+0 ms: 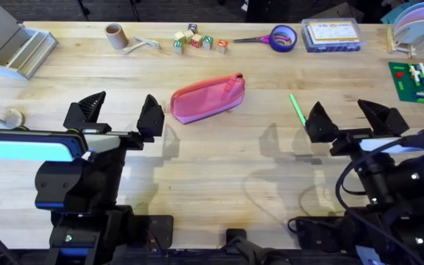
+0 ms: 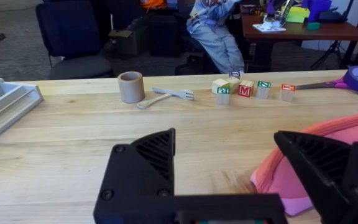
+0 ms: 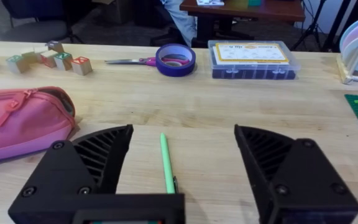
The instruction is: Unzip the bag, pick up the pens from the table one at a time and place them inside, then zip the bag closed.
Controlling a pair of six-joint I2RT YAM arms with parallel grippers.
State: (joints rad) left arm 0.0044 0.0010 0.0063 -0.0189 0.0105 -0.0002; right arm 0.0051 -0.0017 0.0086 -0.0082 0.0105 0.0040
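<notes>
Along the desk's far edge, beyond the tools: a tan cardboard tube [image 1: 114,35], pale wooden cutlery [image 1: 141,46], lettered wooden blocks [image 1: 196,40], purple-handled scissors [image 1: 252,40], a purple tape roll [image 1: 283,37], a clear plastic box [image 1: 331,34], and a green brick baseplate [image 1: 418,82].

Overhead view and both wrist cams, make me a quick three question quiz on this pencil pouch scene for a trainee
1. True or false: the pink bag is already held by a gripper.
2. Which gripper has the green pen lying between its open fingers: A left gripper, B right gripper?
3. Fill in: the bag's zipper looks ____.

Key
1. False; it lies free on the table, beside the left gripper.
2. B.
3. Closed.
</notes>
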